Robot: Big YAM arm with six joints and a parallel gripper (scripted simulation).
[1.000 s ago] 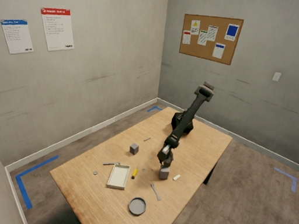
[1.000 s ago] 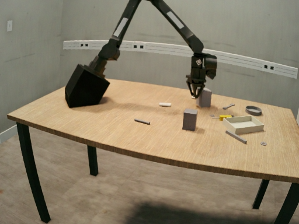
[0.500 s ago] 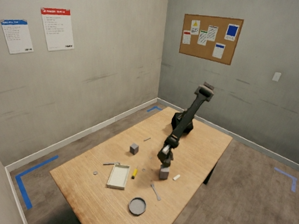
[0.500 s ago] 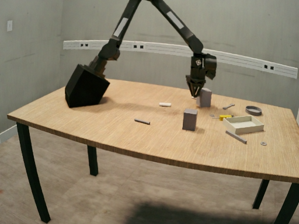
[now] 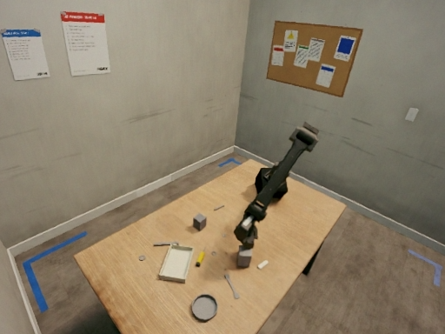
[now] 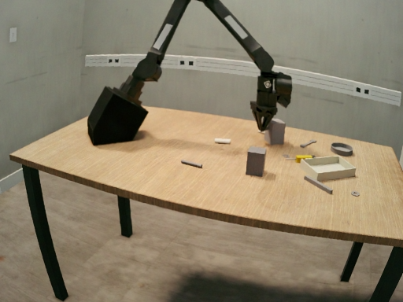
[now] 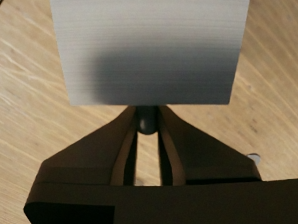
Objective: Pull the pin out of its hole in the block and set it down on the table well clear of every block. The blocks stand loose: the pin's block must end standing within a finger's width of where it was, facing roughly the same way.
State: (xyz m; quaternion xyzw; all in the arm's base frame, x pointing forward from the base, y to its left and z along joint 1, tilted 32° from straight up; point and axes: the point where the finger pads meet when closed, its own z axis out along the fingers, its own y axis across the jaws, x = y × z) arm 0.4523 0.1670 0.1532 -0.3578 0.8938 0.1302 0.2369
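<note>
Grasping the pin (image 7: 148, 120) near its base, the tool (image 7: 148, 156) is clenched on it; the pin sits in the block (image 7: 149, 30), on the worktop (image 6: 157, 173), ready for a straight pull.

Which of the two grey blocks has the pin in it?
Follow the black arm down to its gripper. The block right against it holds the dark pin, now clamped between the fingers. The other grey block stands alone, nearer the table edge.
</note>
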